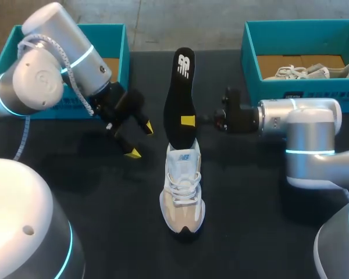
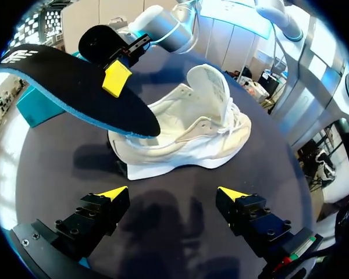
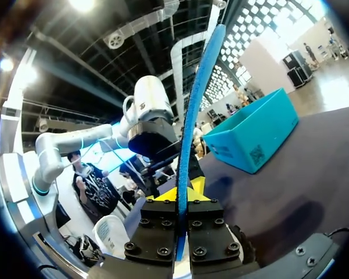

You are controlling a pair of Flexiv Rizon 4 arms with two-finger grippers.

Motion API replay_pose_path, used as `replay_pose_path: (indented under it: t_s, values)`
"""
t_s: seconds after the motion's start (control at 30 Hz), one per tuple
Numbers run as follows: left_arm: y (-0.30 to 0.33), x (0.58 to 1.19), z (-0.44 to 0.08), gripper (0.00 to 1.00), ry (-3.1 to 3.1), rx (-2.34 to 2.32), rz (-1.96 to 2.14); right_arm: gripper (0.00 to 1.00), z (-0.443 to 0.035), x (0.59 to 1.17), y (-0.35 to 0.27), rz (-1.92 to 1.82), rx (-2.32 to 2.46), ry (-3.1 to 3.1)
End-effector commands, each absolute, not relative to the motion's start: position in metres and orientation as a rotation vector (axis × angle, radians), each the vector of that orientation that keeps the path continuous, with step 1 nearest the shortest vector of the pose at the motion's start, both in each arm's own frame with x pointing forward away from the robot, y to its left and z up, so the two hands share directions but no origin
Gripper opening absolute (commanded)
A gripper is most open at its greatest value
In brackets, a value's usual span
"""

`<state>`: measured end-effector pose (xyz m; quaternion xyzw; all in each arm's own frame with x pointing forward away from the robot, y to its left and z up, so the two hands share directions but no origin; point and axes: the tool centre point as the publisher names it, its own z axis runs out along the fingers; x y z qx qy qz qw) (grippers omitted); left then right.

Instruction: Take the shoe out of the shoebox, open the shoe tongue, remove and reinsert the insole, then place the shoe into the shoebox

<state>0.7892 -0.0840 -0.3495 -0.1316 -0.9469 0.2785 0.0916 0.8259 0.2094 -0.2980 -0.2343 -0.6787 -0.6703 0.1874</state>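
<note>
1. The dark, matte counter [image 1: 250, 221] fills most of the head view; soft shadows lie on it under the arms.
2. A teal shoebox [image 1: 113, 40] stands at the upper left of the counter; a second teal shoebox [image 1: 302, 30] stands at the upper right, with a pale shoe [image 1: 308, 71] lying inside it.
3. The white and beige shoe [image 1: 183, 189] stands upright on the counter just below the middle of the frame, outside both boxes; its toe points to the lower edge and its heel to the upper edge; the left wrist view shows its tongue [image 2: 212, 87] raised and pulled open.
4. The black insole [image 1: 182, 96], blue at its edge, stands tilted above the shoe's heel; its lower end reaches the heel opening, though whether it sits inside cannot be told.
5. The right arm [image 1: 302, 125] comes in from the middle right; its jaws are clenched on the insole from two sides, and in the right wrist view the blue edge [image 3: 195, 116] runs up between them.
6. The left arm [image 1: 41, 81] comes in from the upper left; its jaws are released and spread wide, with nothing between the yellow fingertips [image 2: 113, 193]; they hover left of the insole, apart from the shoe.
</note>
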Motion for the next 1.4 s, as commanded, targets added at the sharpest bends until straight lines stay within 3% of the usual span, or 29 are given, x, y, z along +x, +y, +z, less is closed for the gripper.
replay_pose_path:
  t_s: [0.03, 1.4]
  values:
    - [-0.086, 0.791, -0.355, 1.0, -2.813, -0.381, 0.819, 0.0, -0.292, 0.814, 0.212, -1.894, -0.731, -1.955]
    - [-0.1, 0.793, -0.367, 1.0, -2.853, -0.419, 0.756, 0.0, -0.3, 0.813, 0.213, -1.918, -0.875, -2.027]
